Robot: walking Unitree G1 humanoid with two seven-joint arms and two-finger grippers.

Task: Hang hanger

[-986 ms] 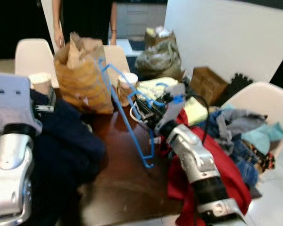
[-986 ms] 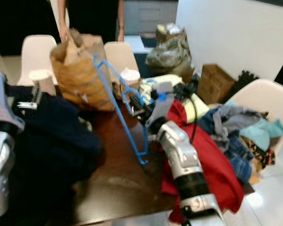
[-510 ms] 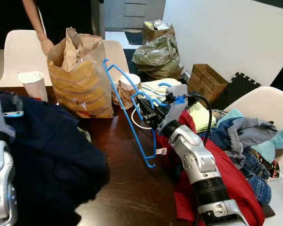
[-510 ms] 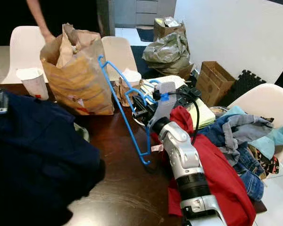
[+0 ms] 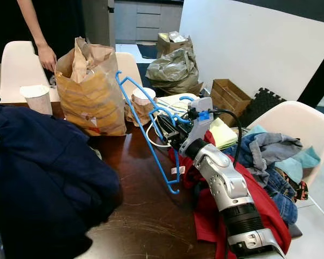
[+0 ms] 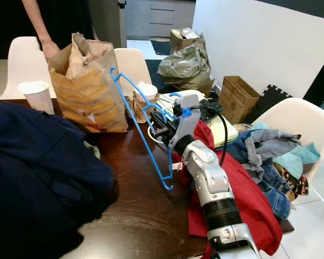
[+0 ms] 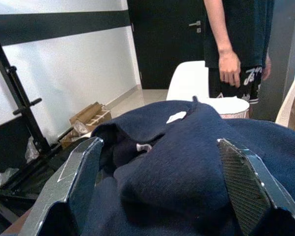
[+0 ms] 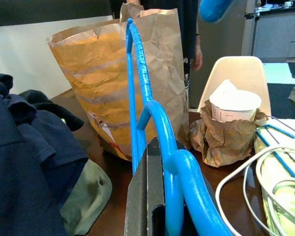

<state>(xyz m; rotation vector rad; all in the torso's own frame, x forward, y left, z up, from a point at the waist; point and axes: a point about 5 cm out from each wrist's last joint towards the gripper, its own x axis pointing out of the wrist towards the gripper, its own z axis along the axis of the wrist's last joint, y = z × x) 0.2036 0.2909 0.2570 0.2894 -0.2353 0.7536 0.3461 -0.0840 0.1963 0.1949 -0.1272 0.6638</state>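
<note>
Left end effector (image 7: 157, 191): fingers spread wide over navy garment (image 5: 38, 172) heaped at tabletop's left edge, gripping nothing. Paper bag (image 5: 92, 89) at far edge; person's hand (image 5: 46, 55) behind it. Blue hanger (image 5: 148, 132) mid-tabletop (image 5: 146, 216), tilted, lower corner on wood. Right end effector (image 5: 170, 127) clamped on its hook end.

Step, as judged: hanger held, hanging not done. Next: carry to rail; none visible.

Right wrist view shows fingers pinching the blue bar; head views don't resolve that.
</note>
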